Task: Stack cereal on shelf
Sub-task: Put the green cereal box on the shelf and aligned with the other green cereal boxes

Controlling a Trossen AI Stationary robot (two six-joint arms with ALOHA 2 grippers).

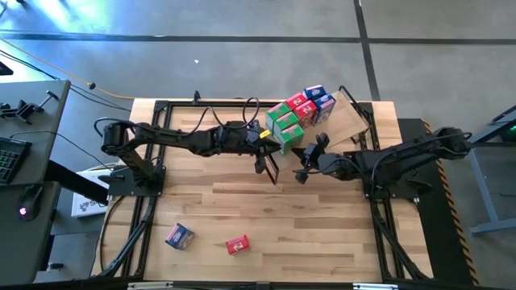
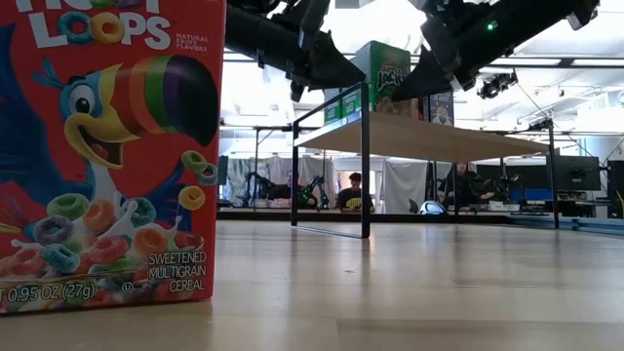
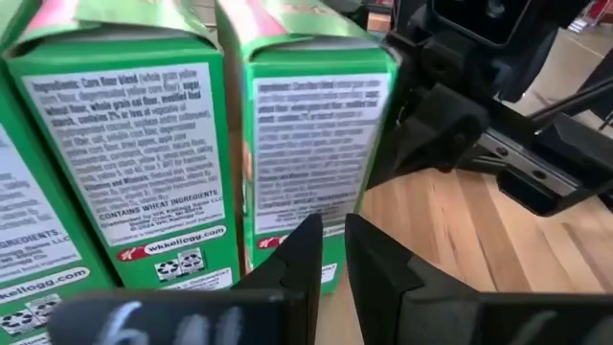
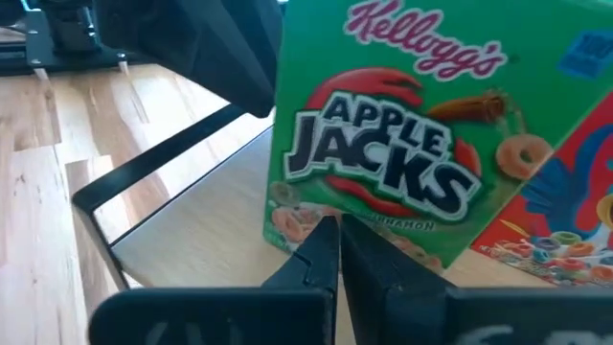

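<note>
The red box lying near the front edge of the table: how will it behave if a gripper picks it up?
The red box is probably light: its label in the low view reads 0.95 oz. Being thin cardboard, it may dent under a hard squeeze. Its flat faces suggest it will slide, not roll, when pushed.
</note>
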